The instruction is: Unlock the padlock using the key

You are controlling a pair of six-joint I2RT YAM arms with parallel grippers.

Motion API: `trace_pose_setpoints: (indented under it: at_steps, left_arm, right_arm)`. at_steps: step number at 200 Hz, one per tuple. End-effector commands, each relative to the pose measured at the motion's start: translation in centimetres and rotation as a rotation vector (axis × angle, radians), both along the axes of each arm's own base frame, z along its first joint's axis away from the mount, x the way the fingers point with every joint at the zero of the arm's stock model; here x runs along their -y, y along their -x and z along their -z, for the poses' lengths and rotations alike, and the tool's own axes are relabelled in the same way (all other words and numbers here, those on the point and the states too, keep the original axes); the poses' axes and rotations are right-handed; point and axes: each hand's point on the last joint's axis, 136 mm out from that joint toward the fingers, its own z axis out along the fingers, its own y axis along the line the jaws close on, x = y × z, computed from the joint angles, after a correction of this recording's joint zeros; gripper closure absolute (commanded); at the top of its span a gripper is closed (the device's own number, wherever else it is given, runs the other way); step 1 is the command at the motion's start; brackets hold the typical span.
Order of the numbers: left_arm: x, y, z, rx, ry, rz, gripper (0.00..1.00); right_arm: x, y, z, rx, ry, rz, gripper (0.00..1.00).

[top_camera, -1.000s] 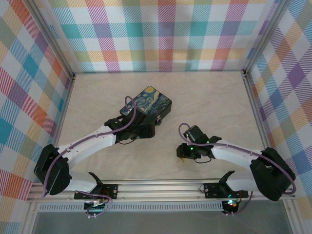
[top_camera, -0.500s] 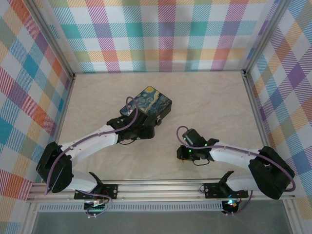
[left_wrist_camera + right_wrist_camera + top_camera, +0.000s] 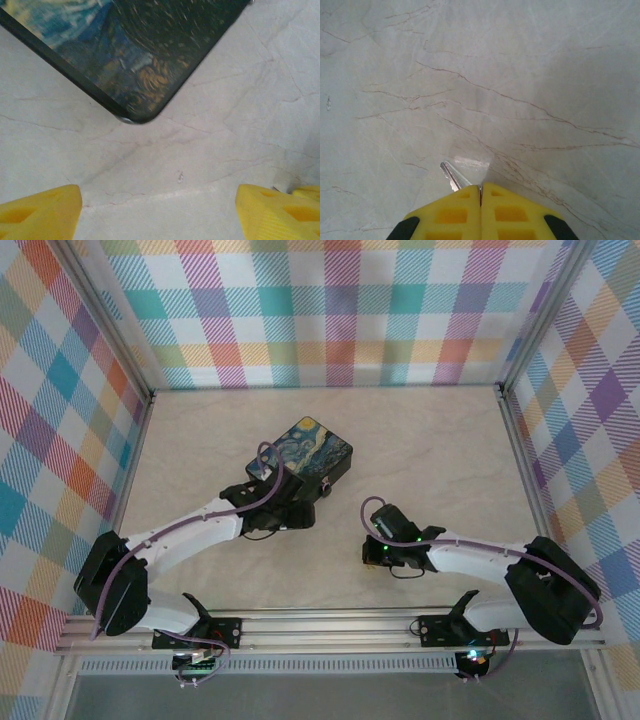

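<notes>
Two small shifts stand out over the last second. The right gripper (image 3: 372, 557) has dropped a little toward the table (image 3: 440, 450) and closed its fingers. The left arm has sunk a touch beside the painted tin box (image 3: 300, 448). Neither move is large. I read it as the right arm having only just closed on the key while the left arm settles in beside the box, so the unlocking itself looks some way off. Where exactly the padlock sits on the box I cannot tell.

From the right wrist view the right gripper (image 3: 480, 192) has its yellow fingertips pressed together with the key (image 3: 451, 176) pinched between them. The key sits well apart from the box, low over the bare marbled surface.

The left gripper (image 3: 159, 200) is spread wide, its fingers (image 3: 40, 210) standing at either lower corner of its own view. A rounded corner of the box (image 3: 150, 55) lies just ahead of them, untouched.

The key is a thin, silvery sliver. A short stretch of blade pokes out to the left of the fingertip seam, angled away and catching a pale glint. It looks slight and slippery, and the hold on it seems shallow, so I would guess it could twist in the grip once it meets the keyhole.
</notes>
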Motion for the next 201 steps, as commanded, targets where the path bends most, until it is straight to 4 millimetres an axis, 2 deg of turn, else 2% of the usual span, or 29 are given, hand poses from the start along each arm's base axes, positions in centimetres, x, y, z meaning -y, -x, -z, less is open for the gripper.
trace_pose_setpoints:
  at_steps: [1, 27, 48, 94, 133, 168, 201]
  left_arm:
    - [2.1, 1.6, 0.5, -0.045, 0.053, 0.042, 0.2]
    - [5.1, 2.9, 1.2, -0.14, 0.153, 0.067, 0.21]
    - [6.8, 3.0, 1.1, -0.193, 0.251, 0.028, 0.21]
    - [10.5, 2.8, 1.5, -0.336, 0.498, -0.157, 0.25]
    - [11.7, 2.5, 1.5, -0.399, 0.55, -0.295, 0.27]
    - [12.1, 2.4, 1.6, -0.415, 0.549, -0.341, 0.3]
    - [12.9, 2.7, 2.5, -0.453, 0.558, -0.37, 0.33]
  right_arm:
    - [2.1, 2.1, 2.4, -0.066, 0.101, -0.031, 0.96]
    - [1.3, 1.4, 0.6, -0.004, 0.037, -0.037, 0.96]
    - [1.2, 1.1, -0.7, 0.041, 0.006, -0.036, 0.96]
    - [1.4, 1.2, -1.4, 0.078, -0.026, -0.039, 0.97]
    - [0.6, 0.9, -2.0, 0.087, -0.066, -0.039, 0.97]
    - [-0.6, 0.0, -3.6, 0.115, -0.107, -0.05, 0.96]
    - [-1.5, -0.5, -4.3, 0.124, -0.131, -0.062, 0.96]
